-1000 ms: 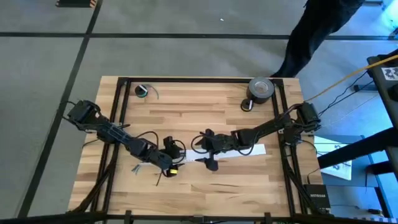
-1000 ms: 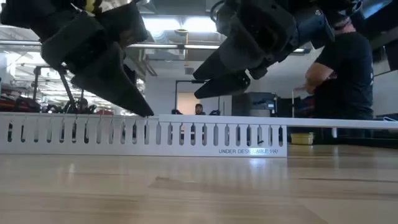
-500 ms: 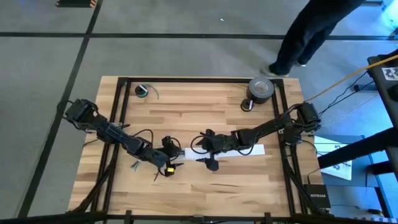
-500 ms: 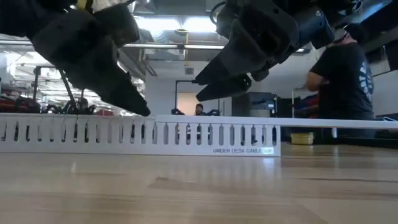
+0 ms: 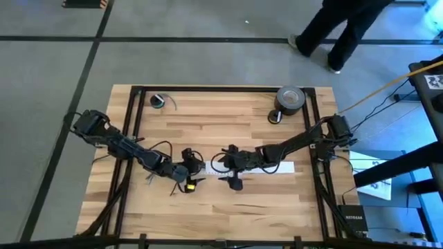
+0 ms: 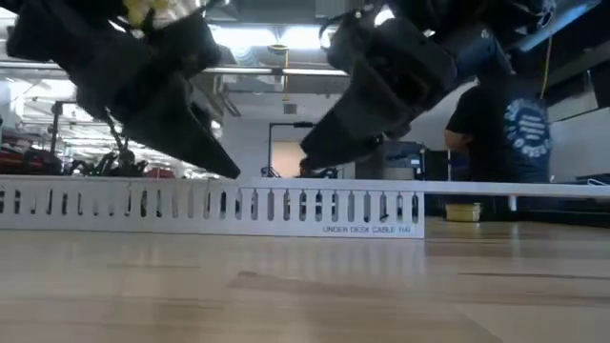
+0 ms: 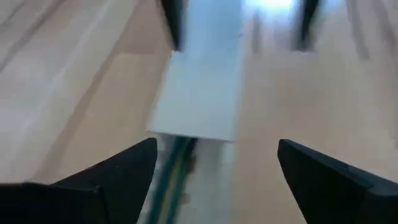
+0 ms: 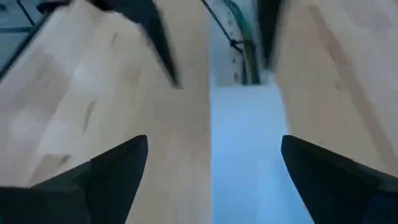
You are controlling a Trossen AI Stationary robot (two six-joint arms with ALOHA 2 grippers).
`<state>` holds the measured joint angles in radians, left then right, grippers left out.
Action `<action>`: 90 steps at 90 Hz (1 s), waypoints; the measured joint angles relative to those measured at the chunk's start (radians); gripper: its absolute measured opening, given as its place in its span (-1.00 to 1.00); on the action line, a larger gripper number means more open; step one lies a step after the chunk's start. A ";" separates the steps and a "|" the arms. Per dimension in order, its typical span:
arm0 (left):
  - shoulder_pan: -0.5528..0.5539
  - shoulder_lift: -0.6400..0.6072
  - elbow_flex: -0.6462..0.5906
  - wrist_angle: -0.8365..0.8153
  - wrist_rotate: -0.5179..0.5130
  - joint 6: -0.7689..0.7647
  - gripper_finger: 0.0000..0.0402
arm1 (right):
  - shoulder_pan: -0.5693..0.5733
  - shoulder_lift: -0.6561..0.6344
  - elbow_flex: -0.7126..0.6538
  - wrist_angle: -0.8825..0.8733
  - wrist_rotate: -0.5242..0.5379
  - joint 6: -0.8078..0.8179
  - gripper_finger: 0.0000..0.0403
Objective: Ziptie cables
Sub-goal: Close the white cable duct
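Observation:
A long white slotted cable channel [image 5: 266,167] lies flat across the table's middle, with a white cover [image 7: 199,81] on top. The cables [image 7: 171,177] are thin grey-green wires in the channel, emerging from under the cover's left end [image 8: 247,46]. A thin black strip [image 8: 219,25] slants beside them; I cannot tell whether it is the ziptie. My left gripper [image 5: 187,174] is open at the cover's left end, one finger on either side [image 7: 217,168]. My right gripper [image 5: 233,173] is open and straddles the channel farther right [image 8: 214,168], just above it. My left gripper has one fingertip [image 6: 229,171] level with the top edge of the channel [image 6: 238,181] partway along it, coming down at a slant. Whether the fingertip touches the channel cannot be told.
A roll of grey tape [image 5: 291,98] and a small dark ring [image 5: 275,116] sit at the far right, and a small coil [image 5: 159,101] at the far left. A person [image 5: 346,28] walks beyond the far edge. Bare wood lies along the near edge.
My left gripper has moved toward the table's far edge, and the channel's left end has swung that way with it. The channel now lies straighter across the table and has slid slightly toward the left edge. The person behind the table has walked on.

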<state>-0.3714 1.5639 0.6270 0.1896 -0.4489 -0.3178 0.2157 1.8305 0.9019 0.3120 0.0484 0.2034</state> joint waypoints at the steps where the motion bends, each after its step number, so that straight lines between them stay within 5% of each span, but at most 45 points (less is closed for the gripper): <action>1: 0.005 0.000 0.000 -0.004 0.009 0.001 0.59 | 0.000 0.000 -0.001 -0.001 -0.001 0.000 0.78; 38: 0.070 0.011 -0.053 0.060 0.133 -0.008 0.58 | 0.000 0.005 0.001 0.024 0.022 -0.020 0.78; 71: 0.070 0.011 -0.051 0.110 0.135 0.011 0.21 | 0.000 0.005 0.001 0.028 0.028 -0.026 0.78; 90: 0.070 0.011 -0.050 0.109 0.135 0.011 0.18 | 0.000 0.004 0.001 0.027 0.028 -0.026 0.78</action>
<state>-0.3012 1.5749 0.5766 0.2985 -0.3141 -0.3065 0.2153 1.8345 0.9028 0.3393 0.0769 0.1776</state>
